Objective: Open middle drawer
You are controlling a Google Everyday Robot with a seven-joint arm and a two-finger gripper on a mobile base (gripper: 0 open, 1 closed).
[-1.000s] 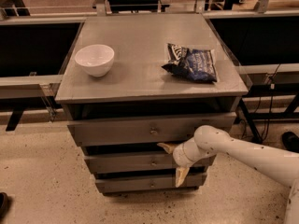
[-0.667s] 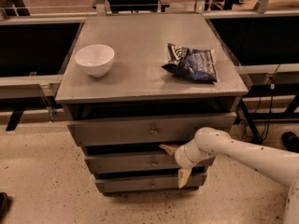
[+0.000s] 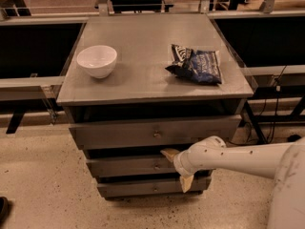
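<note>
No readable text. Chip bag (image 3: 198,66) on table (image 3: 143,80), far right, has white print, can't make it out. Gripper (image 3: 177,168) at middle drawer (image 3: 128,166) front, fingers (image 3: 170,153) apart.

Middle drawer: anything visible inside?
Only a dark gap shows above the middle drawer front; no contents can be made out. The top drawer overhangs it, and the gripper, fingers spread, covers the front's right end.

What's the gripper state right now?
Gripper: open, fingers spread above and below the middle drawer front, right of its knob.
</note>
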